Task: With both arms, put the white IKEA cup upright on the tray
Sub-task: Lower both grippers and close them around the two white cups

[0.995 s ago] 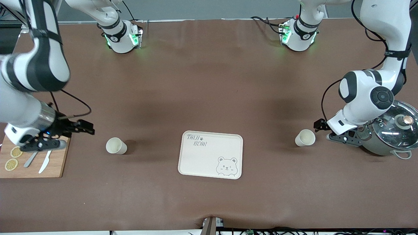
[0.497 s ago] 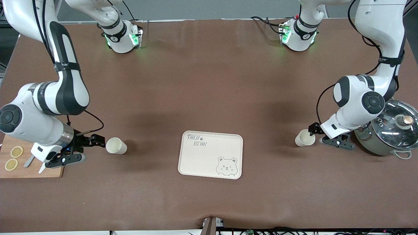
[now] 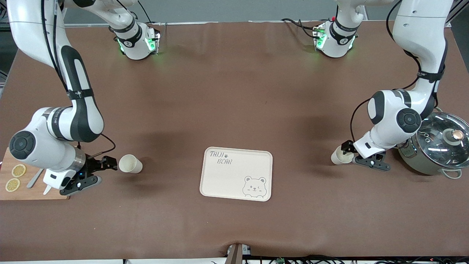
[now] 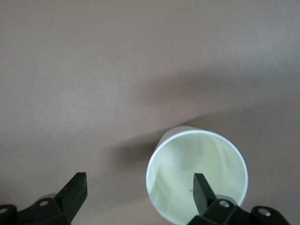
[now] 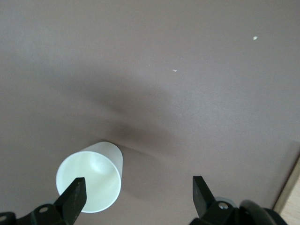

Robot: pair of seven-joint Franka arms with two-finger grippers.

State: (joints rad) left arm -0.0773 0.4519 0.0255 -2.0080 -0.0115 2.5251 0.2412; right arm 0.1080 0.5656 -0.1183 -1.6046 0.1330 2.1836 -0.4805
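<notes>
Brown matte tabletop point(image 3: 234, 110) fills the scene, with both arms' bases along its edge farthest from the front camera. Low over its left-arm end, the left arm's black two-finger end effector point(image 3: 351, 156) stands with its fingers wide apart at a white plastic cup point(image 3: 338, 156); in the left wrist view one fingertip point(image 4: 201, 185) sits over the cup's open mouth point(image 4: 197, 178) while the other point(image 4: 75, 190) is out to the side over bare cloth. Just beside that arm stands a grey metal pot with a glass lid point(image 3: 438, 146). Toward the right arm's end, the right arm's black end effector point(image 3: 96, 172) is also spread open, just beside a second white plastic cup point(image 3: 130, 164) without enclosing it; the right wrist view shows one fingertip point(image 5: 75, 194) against the cup's rim point(image 5: 89, 183). A wooden cutting board point(image 3: 33, 192) carrying lemon slices point(image 3: 15, 178) lies next to that arm. Between the two cups, well apart from both, lies the flat cream rectangular tray point(image 3: 234, 183) with two lines of lettering and a bear face, holding nothing.
</notes>
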